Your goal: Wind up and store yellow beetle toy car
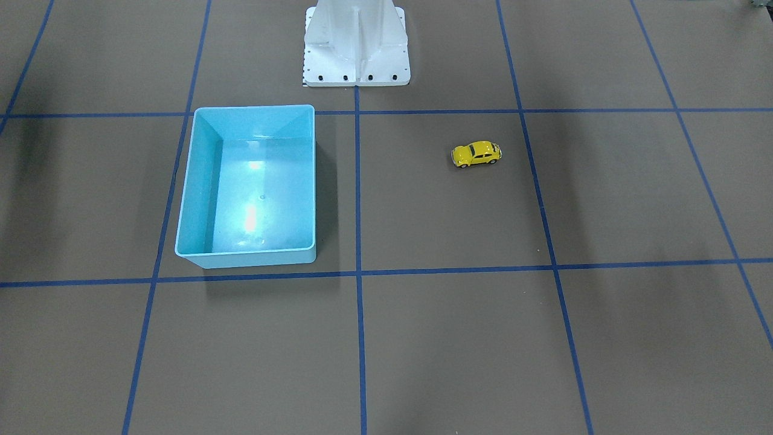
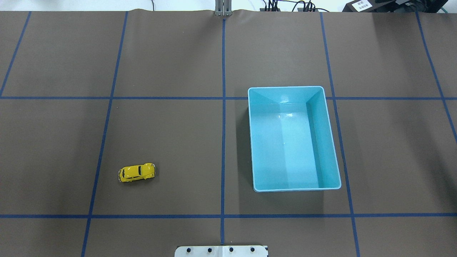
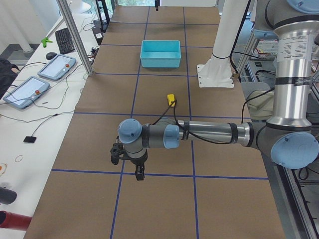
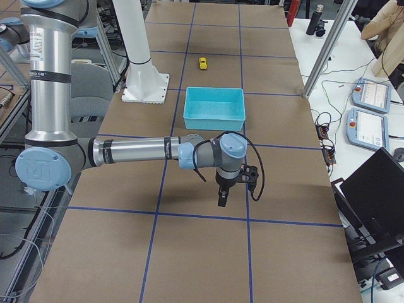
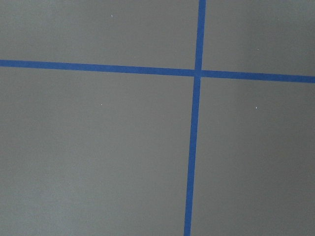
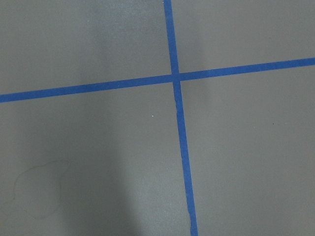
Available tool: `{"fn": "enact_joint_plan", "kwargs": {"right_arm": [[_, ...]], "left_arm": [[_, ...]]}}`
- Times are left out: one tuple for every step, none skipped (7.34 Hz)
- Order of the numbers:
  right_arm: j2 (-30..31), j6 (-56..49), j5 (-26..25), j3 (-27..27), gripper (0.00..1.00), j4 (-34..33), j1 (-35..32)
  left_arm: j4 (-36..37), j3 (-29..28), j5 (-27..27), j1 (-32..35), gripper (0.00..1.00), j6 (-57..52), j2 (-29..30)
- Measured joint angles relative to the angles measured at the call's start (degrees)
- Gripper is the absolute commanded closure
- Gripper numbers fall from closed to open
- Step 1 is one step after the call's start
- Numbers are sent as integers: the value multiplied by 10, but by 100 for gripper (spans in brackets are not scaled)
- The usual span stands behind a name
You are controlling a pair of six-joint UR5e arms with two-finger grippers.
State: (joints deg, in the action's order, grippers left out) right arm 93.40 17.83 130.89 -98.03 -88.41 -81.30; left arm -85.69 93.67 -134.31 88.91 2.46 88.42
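Though well apart from the bin (image 2: pixel 316 142), yellow beetle toy car (image 2: pixel 137 172) upright (left pincer (image 3: pixel 140 175), right pincer (image 4: pixel 222 201): cannot tell).

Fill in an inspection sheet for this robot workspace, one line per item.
Surface: brown mat with a blue tape grid.
Job's things: yellow beetle toy car on its wheels, on the robot's left half; light blue bin empty, on the right half.
Clutter: nothing seen.
Grippers: left tool and right tool hover over the mat; open or shut cannot be told.
Cables: black cable loops at the right wrist.
Surroundings: teach pendant on a side bench.
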Motion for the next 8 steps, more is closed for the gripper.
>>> {"fn": "enact_joint_plan", "kwargs": {"right_arm": [[-1,0,0,0,0,0,0],[-1,0,0,0,0,0,0],[-1,0,0,0,0,0,0],[-1,0,-1,1,0,0,0],[-1,0,-1,2,0,0,0],[-1,-1,-3,3,0,0,0],[-2,-1,-7,2,0,0,0],[-2,-1,-9,2,0,1,0]], "left_arm": [[0,-1,0,0,0,0,0],[0,-2,-1,0,0,0,0],[0,-2,-1,0,0,0,0],[0,-2,-1,0,0,0,0],[0,-2,-1,1,0,0,0],[0,-3,0,1,0,-1,0],[-1,-3,0,1,0,-1,0],[-2,-4,-1,0,0,-1,0]]}}
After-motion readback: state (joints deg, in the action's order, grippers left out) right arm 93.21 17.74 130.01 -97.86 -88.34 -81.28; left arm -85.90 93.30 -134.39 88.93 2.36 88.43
